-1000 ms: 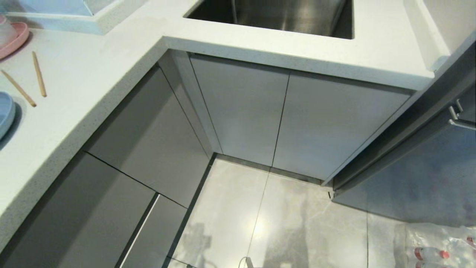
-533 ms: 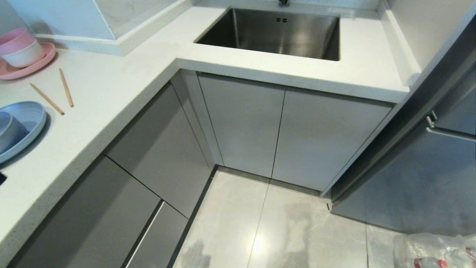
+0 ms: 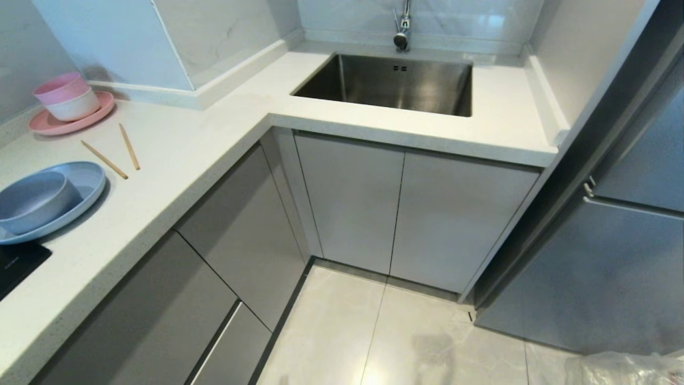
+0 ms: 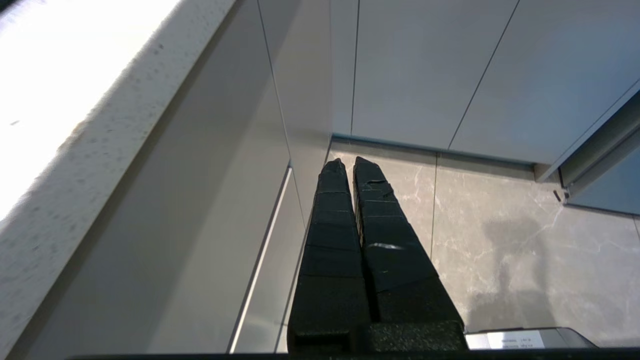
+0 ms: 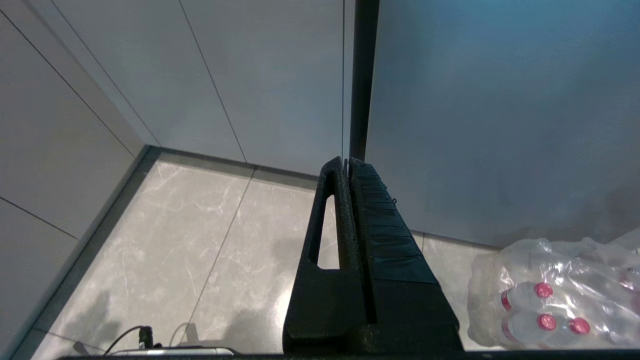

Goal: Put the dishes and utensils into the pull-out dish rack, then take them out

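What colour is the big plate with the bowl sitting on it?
The plate is light blue, holding a grey-blue bowl. The head view shows it best.

A white L-shaped table (image 3: 176,155) wraps the corner, with a steel sink (image 3: 393,83) sunk into its far run. Along the left run a pink plate (image 3: 69,124) sits by the back wall, two chopsticks (image 3: 117,155) lie apart near it, and a light-blue plate (image 3: 88,184) rests closer to the front edge. A dark panel (image 3: 16,264) is set into the table just beside the blue plate.
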